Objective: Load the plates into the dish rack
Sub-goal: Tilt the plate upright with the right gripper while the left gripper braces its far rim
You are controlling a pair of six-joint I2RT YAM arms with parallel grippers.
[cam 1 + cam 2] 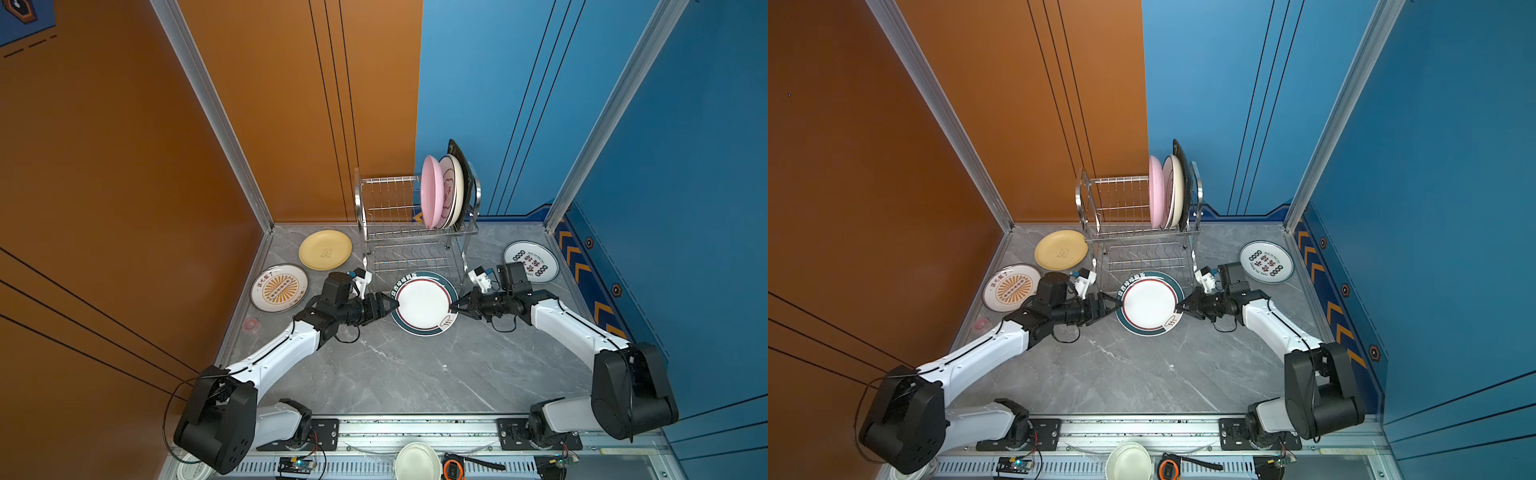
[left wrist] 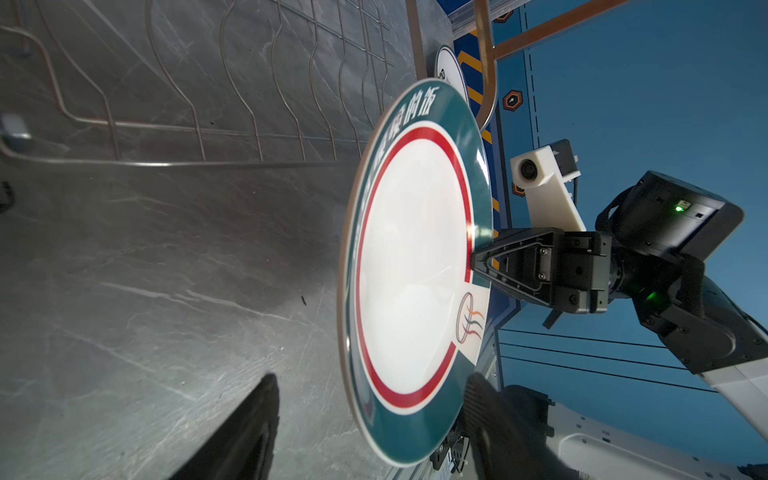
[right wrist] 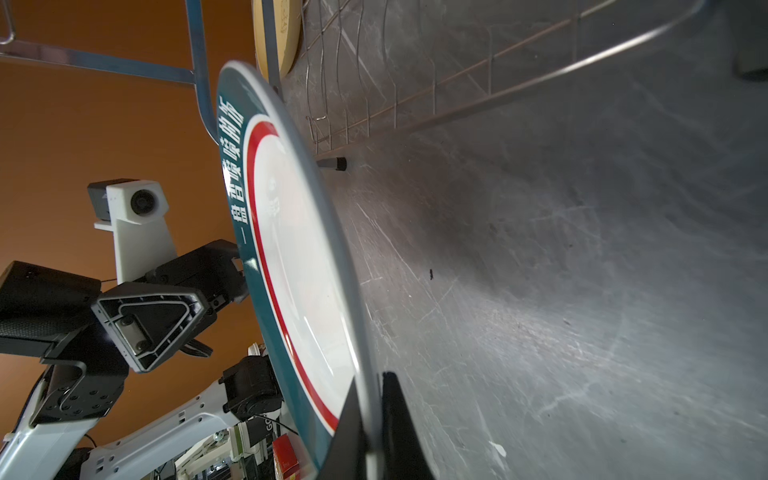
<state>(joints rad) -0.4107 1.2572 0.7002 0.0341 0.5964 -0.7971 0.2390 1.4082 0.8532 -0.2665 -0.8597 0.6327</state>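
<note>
1. A grey marble worktop [image 1: 415, 374] lies between an orange wall [image 1: 291, 104] and a blue wall [image 1: 478, 83]. The rack [image 1: 358, 199] stands at the back, with a pink plate [image 1: 430, 191] and others on edge at its upper tier's right end.
2. The right claw [image 1: 453, 306] is clamped on the rim of the teal plate [image 1: 424, 303], holding it before the rack, well above the worktop.
3. The left claw [image 1: 392, 305] straddles the opposite rim, jaws apart, gripping nothing. It is probably placed to take the plate over from the right claw.
4. The yellow plate [image 1: 325, 249], sunburst plate [image 1: 279, 288] and ringed plate [image 1: 532, 262] lie flat, unloaded.
</note>
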